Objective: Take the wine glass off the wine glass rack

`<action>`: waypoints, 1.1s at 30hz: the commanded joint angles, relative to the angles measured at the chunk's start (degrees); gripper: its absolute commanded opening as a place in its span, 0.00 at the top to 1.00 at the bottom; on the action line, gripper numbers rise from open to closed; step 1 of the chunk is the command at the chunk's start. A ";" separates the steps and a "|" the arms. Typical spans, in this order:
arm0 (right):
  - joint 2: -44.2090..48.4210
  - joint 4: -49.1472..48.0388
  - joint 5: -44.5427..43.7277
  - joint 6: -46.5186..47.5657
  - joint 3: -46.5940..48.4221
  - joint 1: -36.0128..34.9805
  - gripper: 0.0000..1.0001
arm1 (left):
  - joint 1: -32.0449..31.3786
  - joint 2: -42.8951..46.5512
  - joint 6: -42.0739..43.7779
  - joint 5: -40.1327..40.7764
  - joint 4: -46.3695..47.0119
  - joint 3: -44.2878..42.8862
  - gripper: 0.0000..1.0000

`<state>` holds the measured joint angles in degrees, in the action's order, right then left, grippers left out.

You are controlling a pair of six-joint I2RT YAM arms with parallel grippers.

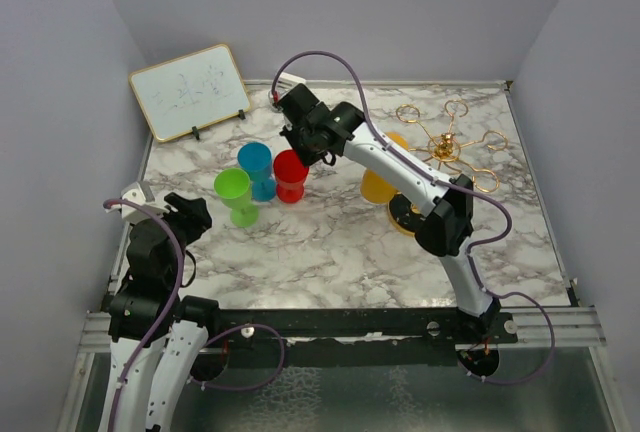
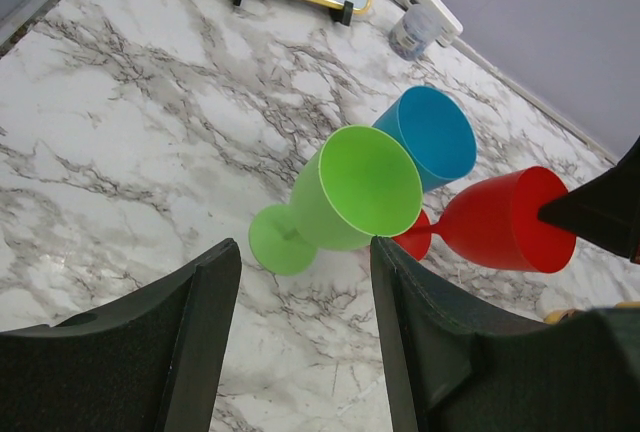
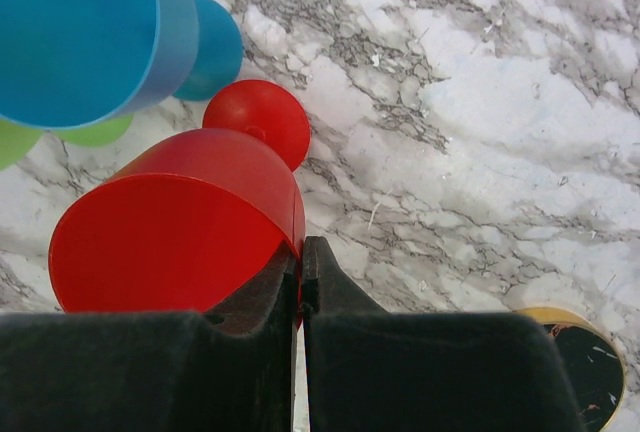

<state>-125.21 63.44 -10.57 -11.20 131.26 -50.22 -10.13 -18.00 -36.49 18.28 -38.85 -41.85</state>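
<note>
The gold wire wine glass rack [image 1: 445, 147] stands at the back right; its black gold-rimmed base [image 1: 403, 218] is partly hidden by my right arm and shows in the right wrist view [image 3: 592, 352]. A yellow glass [image 1: 377, 188] hangs on the rack. My right gripper [image 1: 301, 148] [image 3: 300, 245] is shut on the rim of a red wine glass [image 1: 291, 174] [image 3: 170, 237] [image 2: 510, 220], which is upright with its foot at or just above the table. Blue [image 1: 256, 166] and green [image 1: 234, 192] glasses stand beside it. My left gripper [image 1: 190, 214] [image 2: 305, 245] is open and empty, near the green glass [image 2: 350, 192].
A small whiteboard [image 1: 190, 92] leans at the back left. A small white container [image 2: 425, 22] sits by the back wall. The marble table [image 1: 330, 252] has raised edges and walls on three sides.
</note>
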 commanded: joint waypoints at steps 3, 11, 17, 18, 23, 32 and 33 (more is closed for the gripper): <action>-1.21 -4.96 2.09 -0.43 2.65 0.99 0.96 | 0.29 -0.11 0.62 0.29 2.18 0.53 0.43; -1.75 -6.35 3.48 -0.87 2.61 1.09 0.91 | 0.25 -0.19 0.54 0.09 2.29 0.62 0.43; -1.46 -7.13 2.93 -0.75 1.75 1.09 0.87 | 0.29 -0.17 0.51 -0.09 2.41 0.62 0.43; -1.43 -7.28 2.92 -0.83 1.56 1.09 0.86 | 0.29 -0.18 0.51 -0.11 2.38 0.61 0.43; -0.66 -8.55 2.99 -0.78 0.00 1.09 0.79 | 0.29 -0.28 0.53 -0.09 2.49 0.67 0.43; 5.72 -10.75 2.05 -1.61 -4.97 1.08 0.79 | 0.33 -0.46 0.54 -0.18 2.51 0.65 0.43; 6.88 -11.10 2.24 -1.77 -5.76 1.08 0.79 | 0.30 -0.48 0.54 -0.18 2.52 0.70 0.43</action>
<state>-124.60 55.22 -8.25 -11.90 128.29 -49.17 -10.13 -18.17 -36.49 18.26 -37.85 -41.65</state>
